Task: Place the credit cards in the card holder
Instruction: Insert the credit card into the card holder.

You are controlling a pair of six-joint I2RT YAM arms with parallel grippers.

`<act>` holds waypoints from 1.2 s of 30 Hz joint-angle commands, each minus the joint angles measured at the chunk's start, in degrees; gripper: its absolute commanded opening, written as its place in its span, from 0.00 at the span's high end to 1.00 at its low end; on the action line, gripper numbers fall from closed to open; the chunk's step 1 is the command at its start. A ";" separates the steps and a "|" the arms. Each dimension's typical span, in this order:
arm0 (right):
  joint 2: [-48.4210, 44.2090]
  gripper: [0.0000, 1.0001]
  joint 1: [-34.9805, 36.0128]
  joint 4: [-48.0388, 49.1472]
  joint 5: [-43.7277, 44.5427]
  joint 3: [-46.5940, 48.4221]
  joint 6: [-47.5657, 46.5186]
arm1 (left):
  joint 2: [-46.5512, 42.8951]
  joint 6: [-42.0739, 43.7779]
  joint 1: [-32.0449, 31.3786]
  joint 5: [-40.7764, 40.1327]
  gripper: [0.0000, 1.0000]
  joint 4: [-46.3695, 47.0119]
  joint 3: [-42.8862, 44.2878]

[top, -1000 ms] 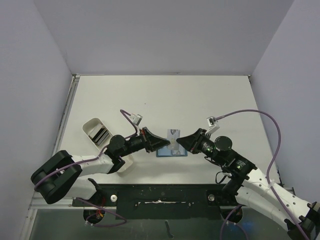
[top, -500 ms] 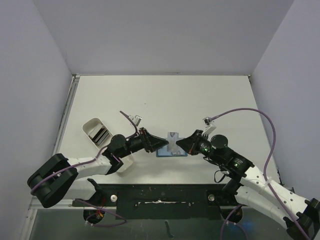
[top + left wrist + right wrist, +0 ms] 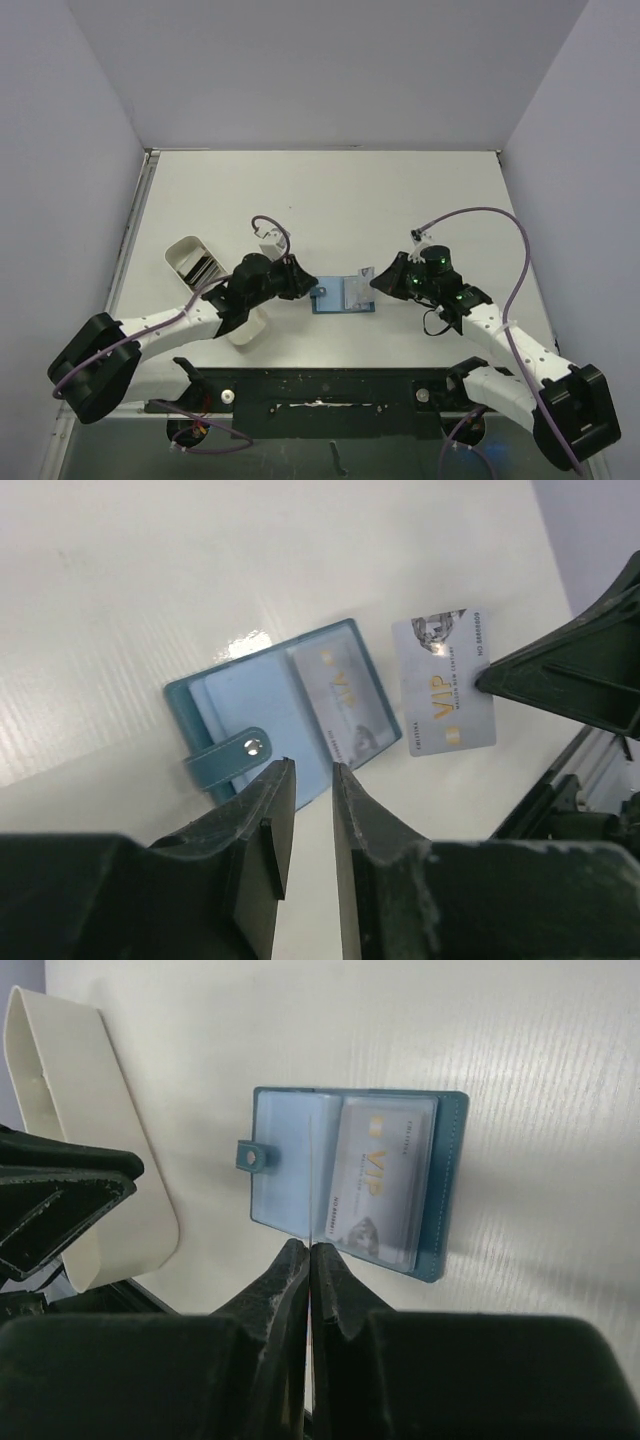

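The teal card holder [image 3: 340,298] lies open on the table between the two arms, strap tab [image 3: 228,756] to the left. One credit card [image 3: 378,1175] sits in its right clear sleeve. My right gripper [image 3: 311,1250] is shut on a second credit card [image 3: 445,680], held on edge above the holder's right side; in the right wrist view it shows only as a thin line. My left gripper [image 3: 312,775] hovers near the holder's left edge, jaws a little apart with nothing between them.
A long white oblong tray [image 3: 178,250] lies left of the holder beside the left arm, with dark cards [image 3: 205,268] standing in its far end. Grey walls enclose the table on three sides. The black base rail [image 3: 320,385] runs along the near edge.
The card passed from my left gripper to my right one. The left jaws opened and drew back to the left; the right gripper shut on the card and pulled it right.
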 commanded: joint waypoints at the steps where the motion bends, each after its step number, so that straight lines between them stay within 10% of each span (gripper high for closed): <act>1: 5.23 1.00 -2.31 5.49 -7.59 1.98 -2.23 | 4.13 2.74 0.52 -1.82 0.82 -5.28 5.03; 22: 19.38 1.00 -0.17 13.73 -9.10 4.14 -0.48 | 19.24 1.16 0.77 3.33 0.90 -3.95 8.80; 36: 22.25 1.00 4.82 1.43 6.59 7.52 -2.03 | 18.63 0.90 0.68 0.98 0.90 -6.66 8.07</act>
